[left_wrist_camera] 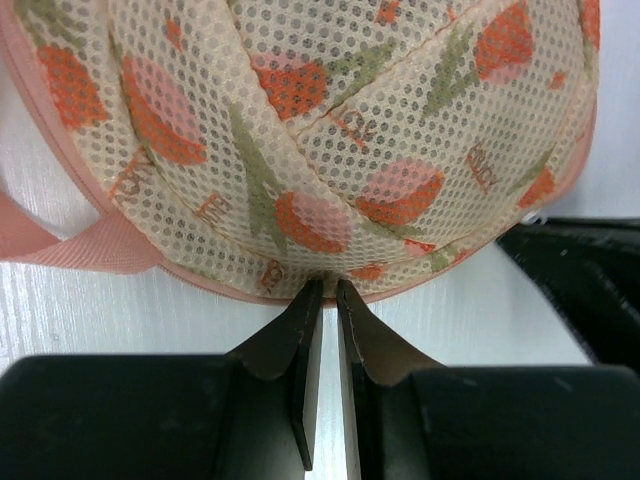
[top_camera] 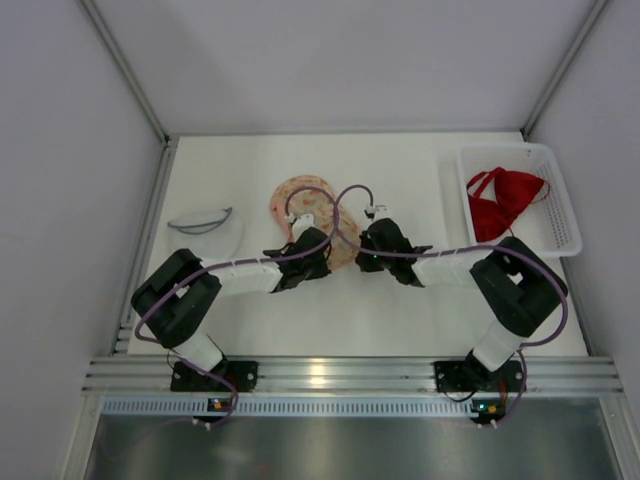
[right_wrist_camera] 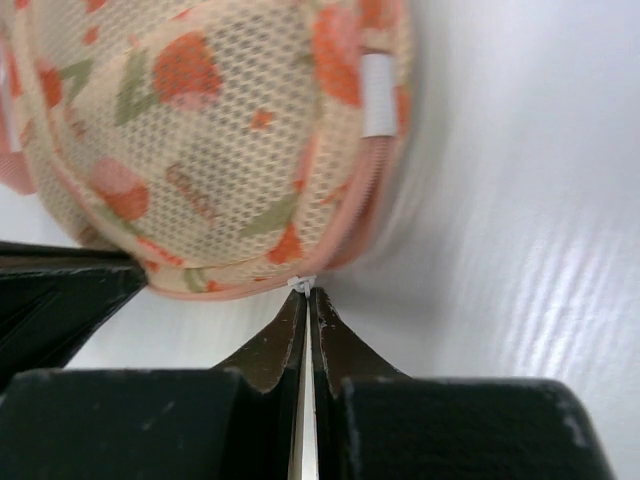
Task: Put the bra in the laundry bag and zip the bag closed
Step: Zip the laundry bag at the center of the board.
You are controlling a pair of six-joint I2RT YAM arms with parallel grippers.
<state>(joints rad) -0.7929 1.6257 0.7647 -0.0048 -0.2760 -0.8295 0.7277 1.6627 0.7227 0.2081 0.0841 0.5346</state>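
Both grippers on the bag rim; bra not yet in the bag.
The domed cream mesh laundry bag (top_camera: 298, 196) with orange flower print sits mid-table. The left gripper (left_wrist_camera: 322, 290), jaws narrow, pinches its pink rim at 6 o'clock. The right gripper (right_wrist_camera: 305, 294), jaws fully together, nips a small white tab at 4 o'clock. The red lace bra (top_camera: 505, 196) lies in the white slotted plastic basket (top_camera: 563, 222) at 2 o'clock, well apart.

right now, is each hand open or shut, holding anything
Left hand: closed on the hem of the laundry bag.
Right hand: closed on its white zip tab.
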